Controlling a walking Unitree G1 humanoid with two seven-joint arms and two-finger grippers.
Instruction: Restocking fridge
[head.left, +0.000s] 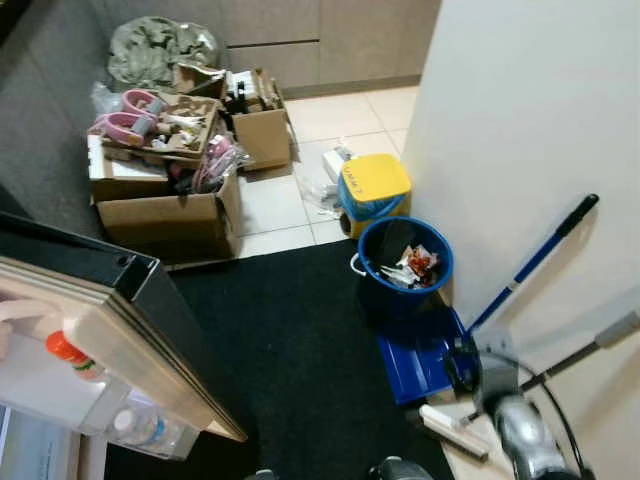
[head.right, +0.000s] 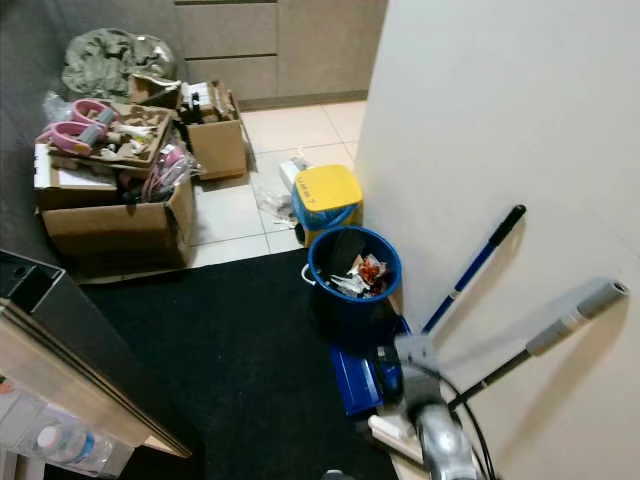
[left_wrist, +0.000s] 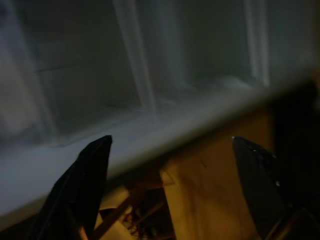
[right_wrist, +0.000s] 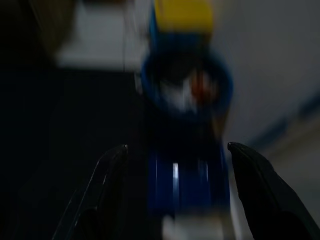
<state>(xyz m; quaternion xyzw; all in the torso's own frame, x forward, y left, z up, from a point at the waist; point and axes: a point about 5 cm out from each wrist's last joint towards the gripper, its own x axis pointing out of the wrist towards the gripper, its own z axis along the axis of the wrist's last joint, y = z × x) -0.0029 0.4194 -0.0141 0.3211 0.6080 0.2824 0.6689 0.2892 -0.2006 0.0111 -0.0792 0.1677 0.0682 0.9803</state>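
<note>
The open fridge door (head.left: 150, 320) stands at the lower left, its dark edge turned toward me. Its door shelves hold a bottle with an orange cap (head.left: 68, 355) and a clear water bottle (head.left: 140, 428). In the left wrist view my left gripper (left_wrist: 170, 139) is open and holds nothing, close to a pale shelf edge (left_wrist: 165, 125) in dim light. My right gripper (right_wrist: 175, 146) is also open with nothing in it, and its silver arm (head.left: 522, 435) reaches in at the lower right above the blue dustpan (head.left: 420, 362). That view is blurred.
A blue bucket (head.left: 405, 260) of rubbish and a yellow-lidded container (head.left: 374, 184) stand by the white wall (head.left: 540, 110). A blue-handled broom (head.left: 535, 258) and a grey-handled stick (head.left: 600, 338) lean on it. Full cardboard boxes (head.left: 165, 215) sit beyond the black mat (head.left: 290, 330).
</note>
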